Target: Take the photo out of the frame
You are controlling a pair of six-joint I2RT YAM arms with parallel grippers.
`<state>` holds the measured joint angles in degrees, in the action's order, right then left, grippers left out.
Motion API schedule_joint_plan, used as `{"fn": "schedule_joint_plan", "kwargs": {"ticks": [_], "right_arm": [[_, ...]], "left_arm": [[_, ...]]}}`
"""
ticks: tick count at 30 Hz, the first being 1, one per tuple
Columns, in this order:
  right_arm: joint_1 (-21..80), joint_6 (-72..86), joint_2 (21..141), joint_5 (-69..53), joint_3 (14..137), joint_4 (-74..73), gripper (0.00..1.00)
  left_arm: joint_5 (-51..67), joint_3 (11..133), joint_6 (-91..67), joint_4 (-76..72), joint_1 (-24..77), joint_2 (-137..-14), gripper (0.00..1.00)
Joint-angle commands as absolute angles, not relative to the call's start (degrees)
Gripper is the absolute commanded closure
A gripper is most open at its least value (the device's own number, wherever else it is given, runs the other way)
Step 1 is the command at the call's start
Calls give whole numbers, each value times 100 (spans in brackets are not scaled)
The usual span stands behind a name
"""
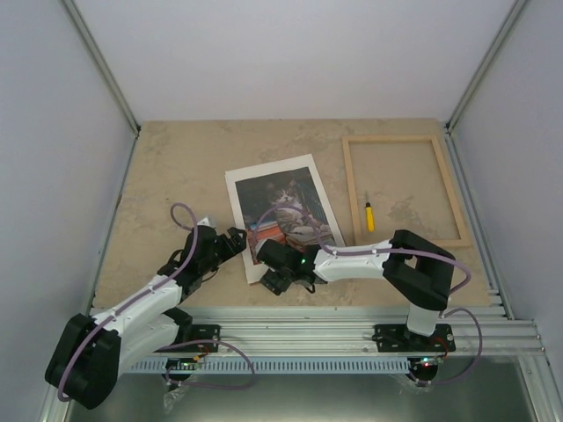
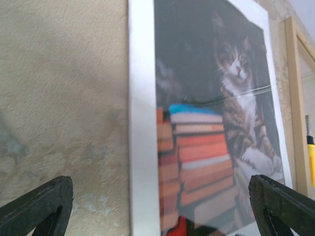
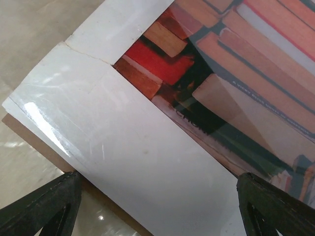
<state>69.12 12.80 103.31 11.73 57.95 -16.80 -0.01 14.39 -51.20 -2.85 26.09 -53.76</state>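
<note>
Both arms poise over the photo (image 1: 286,211), which lies flat on the table (image 1: 176,167) to the left of the frame (image 1: 350,189) and apart from it. The frame holds no print inside its rails. A yellow-handled tool (image 1: 369,215) rests just inside the frame's left rail.

I have the right gripper (image 3: 157,211) left of the frame and nearer me than its near rail, jaws wide apart and holding nothing. The left gripper (image 2: 162,211) waits farther left, also fully spread and empty.

As I read it, what remains is to lift the print clear of what lies with it. A brown backing (image 3: 24,132) peeps out beneath the near corner. I would bring one finger low at that corner, catch only the print's edge, and let the other arm press the board down so it does not come up too. A steep approach risks creasing the paper.

The print shows a tabby cat beside stacked orange-red books inside a white border. Its surface gleams, and I cannot tell whether a clear sheet covers it. A seam crosses the border near the corner.
</note>
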Motion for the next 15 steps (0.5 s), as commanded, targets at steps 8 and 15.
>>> {"fn": "schedule_joint_plan", "kwargs": {"ticks": [8,15], "right_arm": [[6705,1144,10158,1182,5770,-1304,13],[6293,990,9334,990,5285,-970,12]], "left_arm": [[136,1357,-5002,-200,2566,-5490,1],[566,1284,-5136,-224,2566,-5562,1]]}}
